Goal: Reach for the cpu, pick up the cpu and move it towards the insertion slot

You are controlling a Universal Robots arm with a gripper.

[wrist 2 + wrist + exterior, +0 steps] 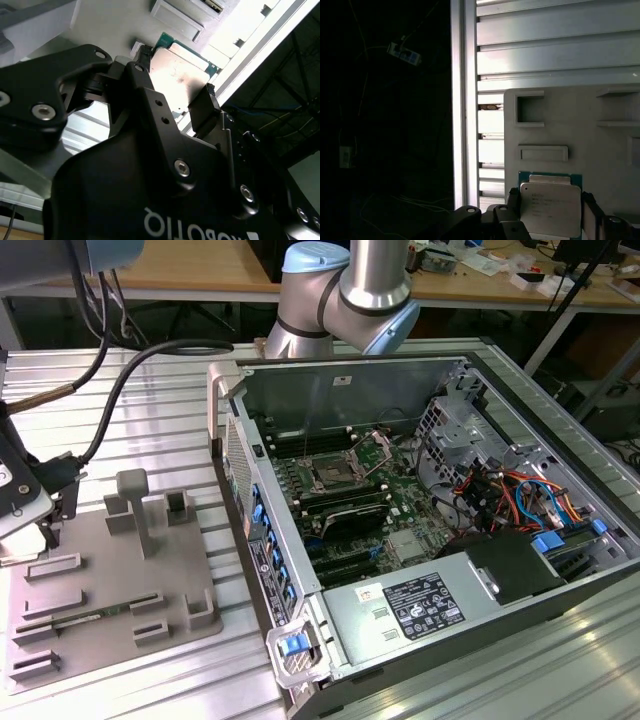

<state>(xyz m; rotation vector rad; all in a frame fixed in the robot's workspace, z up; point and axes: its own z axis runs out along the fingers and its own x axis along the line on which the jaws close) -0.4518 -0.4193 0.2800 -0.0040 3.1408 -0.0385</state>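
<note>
In the claw (550, 200) sits one cpu (551, 209) (pinched edgewise).

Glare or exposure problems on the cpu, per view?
Second wrist view: glare washes the cpu top pale, and the rail behind it is blown out. First wrist view: cpu evenly lit, with a large area beside it nearly black. Exterior view: even light, bright sheen on the slatted table.
</note>
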